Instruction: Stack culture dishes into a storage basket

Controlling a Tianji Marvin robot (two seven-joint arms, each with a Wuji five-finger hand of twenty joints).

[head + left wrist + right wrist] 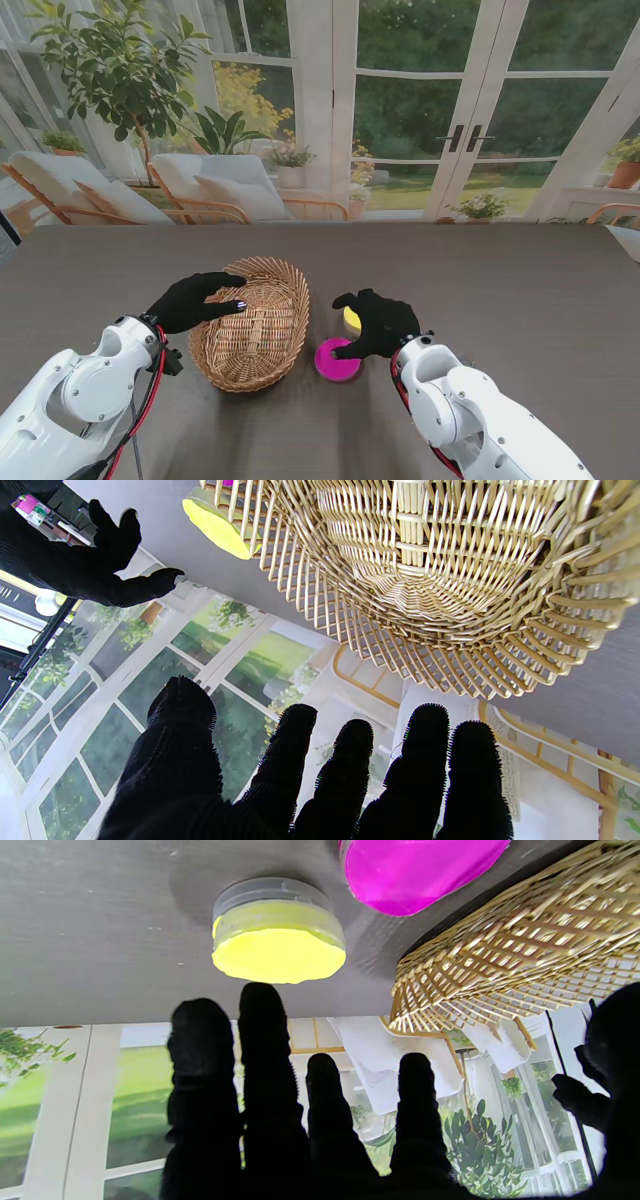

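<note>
A woven wicker basket (252, 325) sits on the dark table, with nothing visible inside it (420, 580). My left hand (195, 300) hovers over its left rim, fingers spread, holding nothing. Just right of the basket lie a magenta culture dish (335, 362) and, farther from me, a yellow one (351, 318). My right hand (378, 322) hangs open above both dishes and hides most of the yellow one. In the right wrist view the yellow dish (278, 935) and magenta dish (415, 870) rest on the table beyond my fingers (265, 1040), apart from them.
The dark table (500, 290) stretches wide to the right and far side. Beyond its far edge are glass doors, plants and lounge chairs. The basket (515, 935) stands close beside the two dishes.
</note>
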